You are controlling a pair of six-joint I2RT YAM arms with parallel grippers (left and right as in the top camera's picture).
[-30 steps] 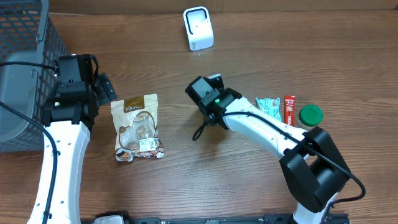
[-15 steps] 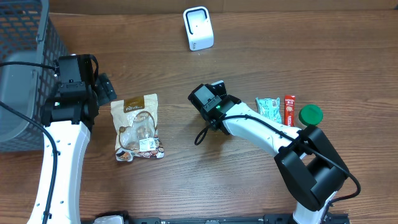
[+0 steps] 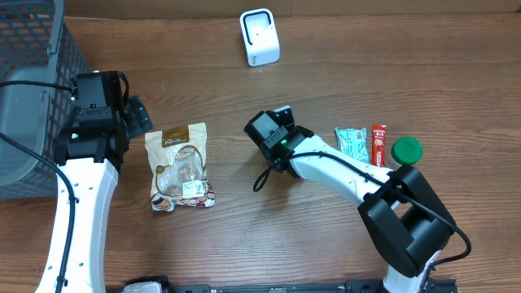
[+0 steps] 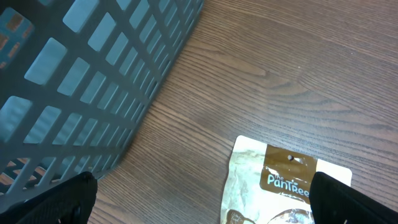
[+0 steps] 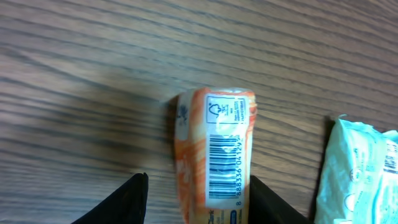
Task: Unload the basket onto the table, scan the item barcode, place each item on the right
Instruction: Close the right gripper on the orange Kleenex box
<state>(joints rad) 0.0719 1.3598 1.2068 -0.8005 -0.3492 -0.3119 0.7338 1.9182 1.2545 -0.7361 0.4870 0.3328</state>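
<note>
Orange packet (image 5: 214,143), barcode up, long axis along parted fingers of right hand (image 5: 198,193); ungripped

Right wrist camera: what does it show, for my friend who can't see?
An orange packet lies on the wooden table, barcode facing up, between the spread fingers of the right pincer. A pale green packet peeks in at right.

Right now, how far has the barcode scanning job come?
Nothing shows as done. In hand: the right gripper straddles the orange packet, lying barcode-up on the table, jaws apart. Left: carry it to the white scanner at the far edge. The left gripper hangs open near the basket.
</note>
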